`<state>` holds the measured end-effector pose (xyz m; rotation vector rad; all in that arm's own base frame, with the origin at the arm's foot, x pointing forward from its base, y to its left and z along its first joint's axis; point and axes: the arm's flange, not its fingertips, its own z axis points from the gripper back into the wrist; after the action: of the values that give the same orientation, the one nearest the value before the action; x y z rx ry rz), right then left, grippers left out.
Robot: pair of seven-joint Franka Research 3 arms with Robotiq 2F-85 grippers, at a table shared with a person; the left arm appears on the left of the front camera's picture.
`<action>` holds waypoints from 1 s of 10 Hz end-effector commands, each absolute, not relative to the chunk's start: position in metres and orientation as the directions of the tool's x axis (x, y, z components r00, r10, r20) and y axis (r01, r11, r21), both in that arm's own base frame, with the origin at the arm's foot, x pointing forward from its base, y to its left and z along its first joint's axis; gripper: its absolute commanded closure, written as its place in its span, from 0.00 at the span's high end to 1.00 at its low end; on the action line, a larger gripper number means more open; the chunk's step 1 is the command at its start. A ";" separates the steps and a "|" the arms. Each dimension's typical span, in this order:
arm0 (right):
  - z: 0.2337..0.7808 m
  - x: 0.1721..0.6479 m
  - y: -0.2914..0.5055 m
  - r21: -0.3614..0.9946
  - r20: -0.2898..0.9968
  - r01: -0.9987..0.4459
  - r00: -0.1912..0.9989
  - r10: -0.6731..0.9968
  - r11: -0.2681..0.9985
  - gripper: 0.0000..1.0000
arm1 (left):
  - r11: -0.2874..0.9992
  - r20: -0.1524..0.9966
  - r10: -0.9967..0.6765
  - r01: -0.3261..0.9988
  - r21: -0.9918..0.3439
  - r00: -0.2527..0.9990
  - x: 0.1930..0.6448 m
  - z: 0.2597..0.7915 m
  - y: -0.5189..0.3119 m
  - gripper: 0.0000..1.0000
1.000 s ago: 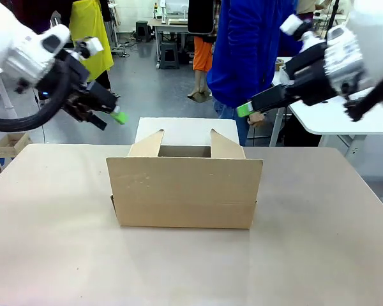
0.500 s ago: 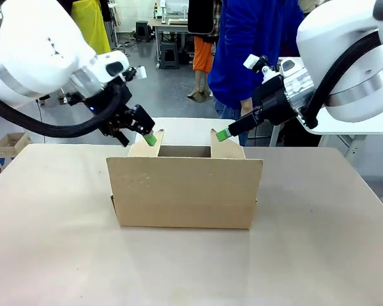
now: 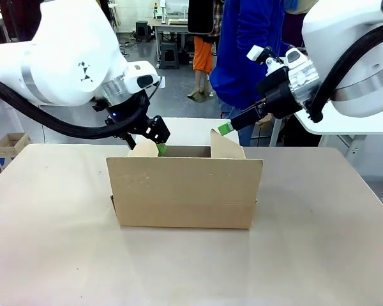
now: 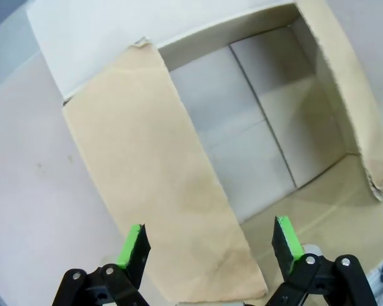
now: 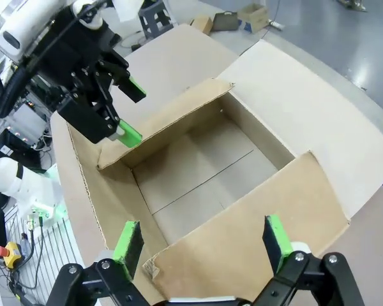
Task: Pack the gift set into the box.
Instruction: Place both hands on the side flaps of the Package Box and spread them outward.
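Note:
The box (image 3: 185,191) stands in the middle of the table, its top open and its side flaps upright. Its bare inside (image 4: 242,127) (image 5: 198,172) holds nothing. The gift set is out of view. My left gripper (image 3: 159,148) is open, low over the left side flap (image 3: 145,145), which lies under its fingers in the left wrist view (image 4: 159,178). My right gripper (image 3: 225,129) is open and empty, just above the right side flap (image 3: 226,146) (image 5: 255,236). In the right wrist view, the left gripper (image 5: 124,111) hangs over the left side flap.
A person in a blue jacket (image 3: 249,51) stands behind the box at the far side. The rear flap (image 3: 185,127) lies folded outward. A white table (image 3: 345,118) is at the back right and a small carton (image 3: 9,143) sits on the floor at left.
Both arms swung in from the sides toward the box. The left gripper came down and right onto the left flap; the right gripper reached the right flap and then held there.

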<state>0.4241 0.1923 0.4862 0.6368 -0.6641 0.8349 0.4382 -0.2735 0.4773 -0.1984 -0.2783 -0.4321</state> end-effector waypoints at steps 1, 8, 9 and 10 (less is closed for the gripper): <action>0.486 0.422 0.192 0.261 0.737 -0.815 0.514 0.439 0.517 1.00 | 0.911 0.302 -0.374 0.408 -0.058 0.877 0.445 0.474 -0.292 1.00; 0.486 0.422 0.192 0.261 0.737 -0.815 0.514 0.439 0.517 1.00 | 0.913 0.349 -0.407 0.383 0.137 0.844 0.439 0.465 -0.333 1.00; 0.486 0.422 0.192 0.261 0.737 -0.815 0.514 0.439 0.517 1.00 | 0.912 0.353 -0.408 0.362 0.191 0.842 0.439 0.461 -0.341 1.00; 0.486 0.422 0.192 0.261 0.737 -0.815 0.514 0.439 0.517 1.00 | 0.910 0.337 -0.410 0.355 0.215 0.847 0.442 0.457 -0.348 1.00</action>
<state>0.4238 0.1927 0.4852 0.6369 -0.6605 0.8361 0.4337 -0.3294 0.4605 0.0906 -0.3882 -0.4427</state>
